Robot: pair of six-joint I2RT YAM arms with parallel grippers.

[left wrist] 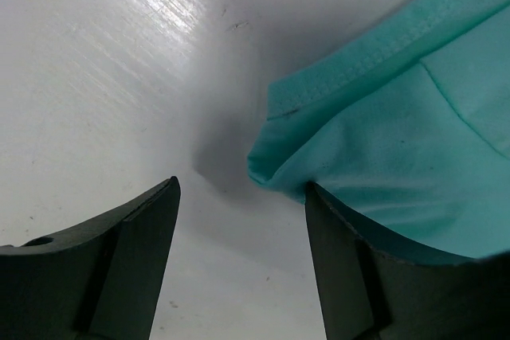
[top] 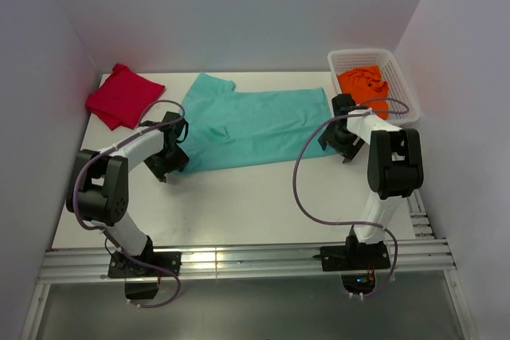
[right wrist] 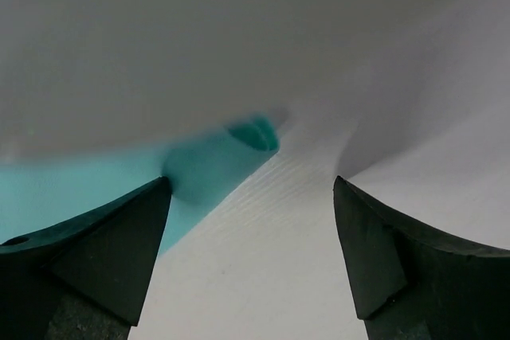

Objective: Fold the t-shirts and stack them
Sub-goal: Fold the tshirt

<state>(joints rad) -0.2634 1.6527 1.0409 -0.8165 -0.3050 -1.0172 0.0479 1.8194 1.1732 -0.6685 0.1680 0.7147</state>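
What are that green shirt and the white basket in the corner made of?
The teal shirt looks like soft, matte knit cloth, perhaps cotton: stitched hem, limp wrinkles. The basket seems rigid white plastic: its walls are a moulded mesh of small holes.

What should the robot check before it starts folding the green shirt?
1. Is the left gripper open: ok.
2. Is the right gripper open: ok.
3. Is the teal-green cloth t-shirt spread on the white table: ok.
4. Is cloth in front of the left gap: ok, a corner lies there.
5. Is cloth in front of the right gap: ok, a corner lies there.
6. Is there a stack to add to: ok, the crimson-red cloth t-shirt lies folded at the far-left corner.
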